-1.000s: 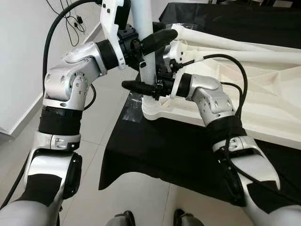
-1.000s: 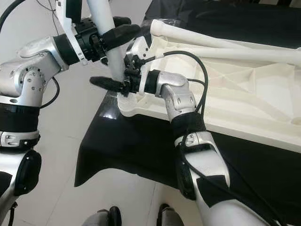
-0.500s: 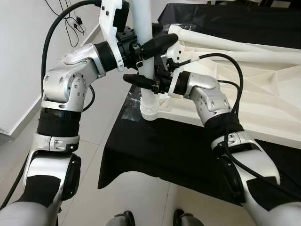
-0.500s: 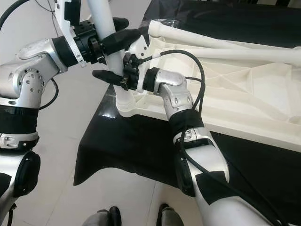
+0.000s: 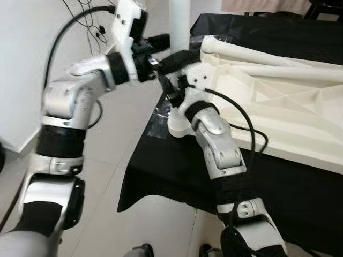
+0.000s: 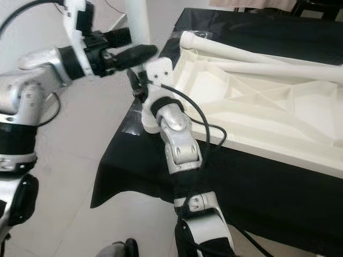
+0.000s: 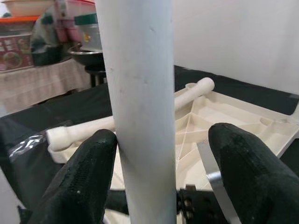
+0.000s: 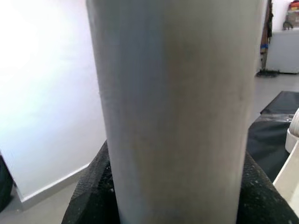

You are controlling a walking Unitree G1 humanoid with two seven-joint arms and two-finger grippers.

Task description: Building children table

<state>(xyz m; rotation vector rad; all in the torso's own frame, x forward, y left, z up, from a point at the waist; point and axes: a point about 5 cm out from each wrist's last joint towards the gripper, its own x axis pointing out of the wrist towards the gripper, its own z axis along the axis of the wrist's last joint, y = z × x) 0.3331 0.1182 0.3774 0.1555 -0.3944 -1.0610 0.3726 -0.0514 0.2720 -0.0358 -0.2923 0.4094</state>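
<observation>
White table leg, top beyond frame edge

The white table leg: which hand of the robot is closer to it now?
Right. The right hand is clamped on the white table leg. The left hand is around it, one finger touching, the other apart.

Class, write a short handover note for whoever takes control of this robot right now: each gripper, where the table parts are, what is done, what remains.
Left gripper: jaws open around the upright white cylindrical plastic table leg, one finger touching.
Right gripper: lower on the same leg, jaws shut on it.
Upturned cream plastic tabletop lies on the black cloth; the leg stands at its near corner socket.
Another cream leg lies along the far edge.
Done: leg placed at the socket. Left: confirm seating, fit remaining legs.
</observation>
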